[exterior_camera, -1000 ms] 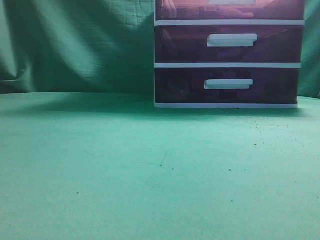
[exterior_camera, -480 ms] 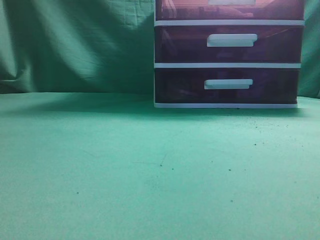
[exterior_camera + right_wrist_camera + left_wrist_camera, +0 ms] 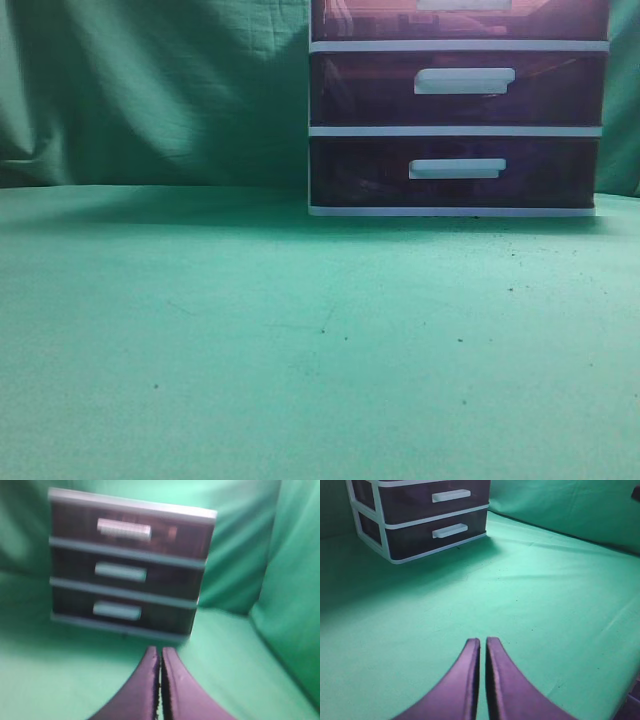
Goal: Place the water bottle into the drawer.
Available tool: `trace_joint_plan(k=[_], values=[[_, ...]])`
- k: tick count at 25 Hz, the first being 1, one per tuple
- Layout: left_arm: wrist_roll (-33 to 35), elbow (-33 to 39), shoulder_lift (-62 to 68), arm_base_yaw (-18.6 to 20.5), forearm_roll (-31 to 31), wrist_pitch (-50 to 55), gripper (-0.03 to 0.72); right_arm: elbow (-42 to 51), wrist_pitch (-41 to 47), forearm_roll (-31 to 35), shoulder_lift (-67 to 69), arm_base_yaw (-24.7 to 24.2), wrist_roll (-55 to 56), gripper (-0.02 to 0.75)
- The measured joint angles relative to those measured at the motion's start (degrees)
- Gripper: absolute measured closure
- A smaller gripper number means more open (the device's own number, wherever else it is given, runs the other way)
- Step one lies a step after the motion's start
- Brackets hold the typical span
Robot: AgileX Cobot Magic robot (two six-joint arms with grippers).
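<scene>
The drawer (image 3: 131, 530) is the top one of a white-framed unit (image 3: 455, 130) of three dark purple drawers with white handles. It is closed in the right wrist view; in the exterior view (image 3: 460, 18) only its lower strip shows. My right gripper (image 3: 160, 652) is shut and empty, facing the unit from the front. My left gripper (image 3: 483, 642) is shut and empty above the green cloth, far from the unit (image 3: 380, 527). Neither gripper shows in the exterior view. No water bottle is in view.
A green cloth (image 3: 300, 330) covers the table and hangs behind as a backdrop. The two lower drawers (image 3: 455, 90) are closed. Cloth rises as a wall on the right in the right wrist view (image 3: 290, 605).
</scene>
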Motion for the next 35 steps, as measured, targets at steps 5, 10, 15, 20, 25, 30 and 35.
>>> trace_joint_plan(k=[5, 10, 15, 20, 25, 30, 35], values=[[0.0, 0.0, 0.0, 0.0, 0.0, 0.0, 0.688, 1.38, 9.19, -27.81, -0.12, -0.61, 33.76, 0.738], [0.0, 0.0, 0.0, -0.02, 0.0, 0.0, 0.688, 5.74, 10.08, -34.64, -0.12, -2.92, 44.28, 0.738], [0.0, 0.0, 0.0, -0.02, 0.0, 0.0, 0.688, 6.33, 9.93, -35.13, -0.12, -3.3, 44.12, 0.738], [0.0, 0.0, 0.0, -0.02, 0.0, 0.0, 0.688, 6.33, 9.93, -35.24, -0.12, -3.3, 43.88, 0.738], [0.0, 0.0, 0.0, -0.02, 0.0, 0.0, 0.688, 6.33, 9.93, -35.24, -0.12, -3.3, 43.88, 0.738], [0.0, 0.0, 0.0, -0.02, 0.0, 0.0, 0.688, 6.33, 9.93, -35.24, -0.12, -3.3, 43.88, 0.738], [0.0, 0.0, 0.0, -0.02, 0.0, 0.0, 0.688, 6.33, 9.93, -35.34, -0.12, -3.3, 43.88, 0.738]])
